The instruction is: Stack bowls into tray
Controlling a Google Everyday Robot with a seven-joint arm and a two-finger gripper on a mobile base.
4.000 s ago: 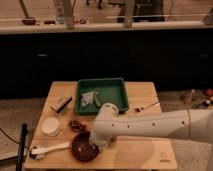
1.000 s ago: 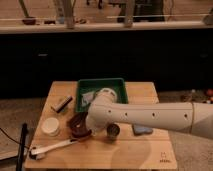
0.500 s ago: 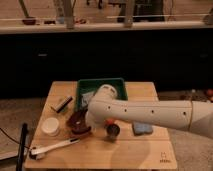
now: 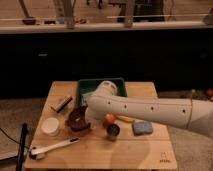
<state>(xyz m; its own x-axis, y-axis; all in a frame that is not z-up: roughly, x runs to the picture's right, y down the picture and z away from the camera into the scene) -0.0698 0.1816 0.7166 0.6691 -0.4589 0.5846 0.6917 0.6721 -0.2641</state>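
The dark reddish-brown bowl (image 4: 76, 119) is at the left middle of the wooden table, just in front of the tray's near-left corner. My gripper (image 4: 89, 118) is at the bowl's right rim, at the end of the white arm that reaches in from the right. It is shut on the bowl and holds it tilted, slightly above the tabletop. The dark-green tray (image 4: 85, 88) lies at the back middle of the table. The arm's wrist hides much of the tray's inside.
A white round container (image 4: 50, 126) and a white long-handled brush (image 4: 52, 147) lie front left. A dark block (image 4: 61, 103) is left of the tray. A red ball (image 4: 110, 119), a small dark cup (image 4: 113, 131) and a blue sponge (image 4: 141, 128) sit under the arm.
The bowl has gone from the table's front middle up and left toward the tray, carried by my gripper. In the last half second it rose slightly.
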